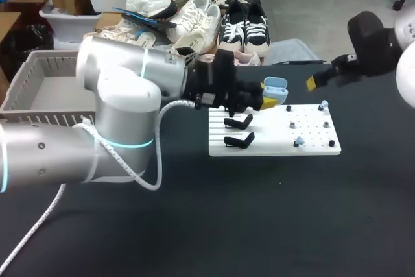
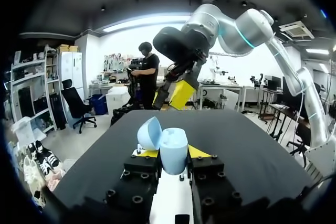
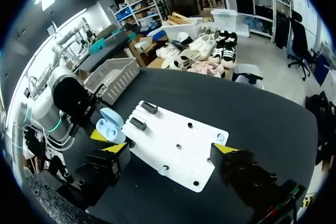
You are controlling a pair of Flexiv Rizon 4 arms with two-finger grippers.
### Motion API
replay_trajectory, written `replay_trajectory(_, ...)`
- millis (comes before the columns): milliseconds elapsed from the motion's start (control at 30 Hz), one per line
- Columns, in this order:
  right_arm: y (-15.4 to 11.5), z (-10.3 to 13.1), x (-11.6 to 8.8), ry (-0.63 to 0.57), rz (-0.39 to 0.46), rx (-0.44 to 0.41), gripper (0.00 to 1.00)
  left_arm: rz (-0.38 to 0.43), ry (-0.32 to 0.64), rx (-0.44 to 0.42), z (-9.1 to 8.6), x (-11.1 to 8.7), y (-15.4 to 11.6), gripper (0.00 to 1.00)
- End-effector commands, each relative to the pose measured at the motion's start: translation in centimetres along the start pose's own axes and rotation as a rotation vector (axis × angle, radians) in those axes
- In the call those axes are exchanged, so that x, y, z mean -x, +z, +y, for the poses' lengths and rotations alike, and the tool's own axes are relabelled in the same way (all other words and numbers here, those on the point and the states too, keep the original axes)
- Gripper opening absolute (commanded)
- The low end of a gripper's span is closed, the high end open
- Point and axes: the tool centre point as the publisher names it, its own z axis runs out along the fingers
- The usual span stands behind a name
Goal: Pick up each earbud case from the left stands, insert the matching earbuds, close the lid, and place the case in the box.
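Left fingers (image 2: 197,152) clench a pale-blue earbud case (image 2: 169,149) from both sides, its lid hinged open and standing up beside the body, while the right fingers (image 3: 113,149) are spread wide and grasp nothing. Seen from overhead, the left fingers (image 1: 267,103) hold the earbud case (image 1: 275,85) in the air over the far edge of a white board (image 1: 272,146) on the black worktop (image 1: 259,225). The right fingers (image 1: 312,83) hang near the board's far right corner, aimed toward the case and apart from it. Two black stands (image 1: 238,122) on the board's left half carry nothing. Two small pale-blue earbuds (image 1: 323,104) sit on its pegged right half. A grey slatted box (image 1: 26,76) stands at the worktop's far left, behind the left arm.
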Motion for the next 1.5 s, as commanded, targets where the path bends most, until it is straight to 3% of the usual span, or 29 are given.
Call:
replay_trajectory(33,-0.9,0.5,-0.9,0.002,0.006,-0.149,1.0,-0.053,0.025,0.025,-0.8,-0.7,-0.8,0.0)
replay_trajectory(300,-1.1,0.2,-1.3,0.022,0.056,-0.203,1.0,-0.089,0.035,0.034,0.0,-1.8,-1.1,0.0)
replay_trajectory(567,-1.0,-0.1,-1.8,0.036,0.074,-0.229,1.0,-0.102,0.05,0.027,-0.4,-3.2,-1.0,0.0)
replay_trajectory(1167,-0.4,0.2,-2.3,0.034,0.098,-0.248,1.0,-0.099,0.061,0.025,-0.5,-3.5,-1.2,0.0)
replay_trajectory(1500,-0.5,-2.4,-2.8,-0.012,0.14,-0.256,1.0,-0.099,0.061,0.025,-0.5,-3.5,-1.2,0.0)
